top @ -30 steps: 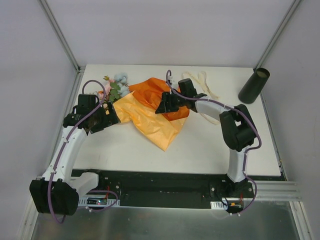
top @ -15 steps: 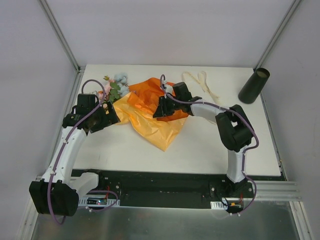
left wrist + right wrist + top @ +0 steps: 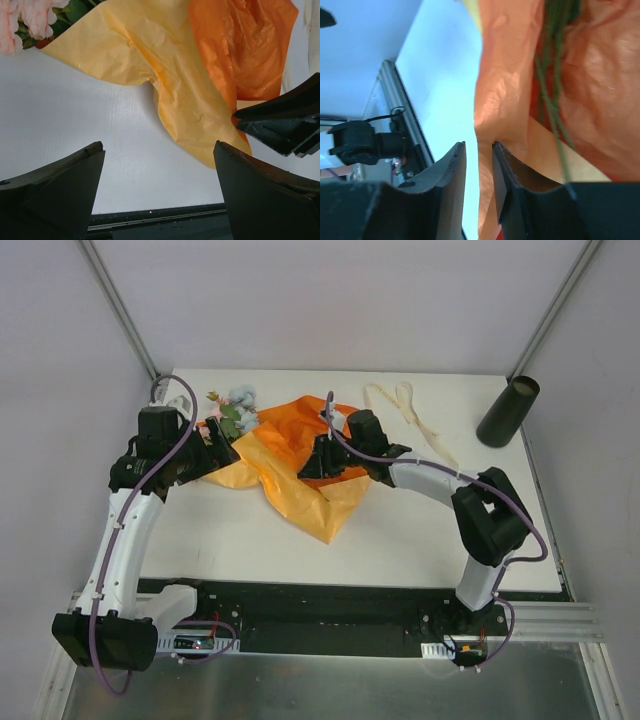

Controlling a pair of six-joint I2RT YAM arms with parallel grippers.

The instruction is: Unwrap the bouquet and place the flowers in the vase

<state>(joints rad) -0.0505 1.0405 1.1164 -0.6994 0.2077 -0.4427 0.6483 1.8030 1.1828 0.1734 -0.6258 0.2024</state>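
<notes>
Orange paper (image 3: 300, 465) of the bouquet is opened out and crumpled on the tabletop (image 3: 400, 530), left of centre, with a paler yellow-orange side showing toward the near edge. Flowers (image 3: 232, 408) stick out at its far-left end near the back-left corner: pink and pale blue heads plus green leaves. Thin green stems (image 3: 550, 100) run across the paper in the right wrist view. Right hand (image 3: 312, 460) sits over the middle of the sheet, fingers (image 3: 451, 172) nearly together but not yet gripping the paper. Left hand (image 3: 220, 445) is at the sheet's left edge just beside the blooms, fingers spread wide and holding nothing. Its wrist view shows bare tabletop and the paper's yellow edge beyond the gap. Cream ribbon (image 3: 405, 405) lies loose on the tabletop behind the right arm, apart from the paper. Vase (image 3: 508, 411) stands at the far right corner, well apart from the bouquet.
</notes>
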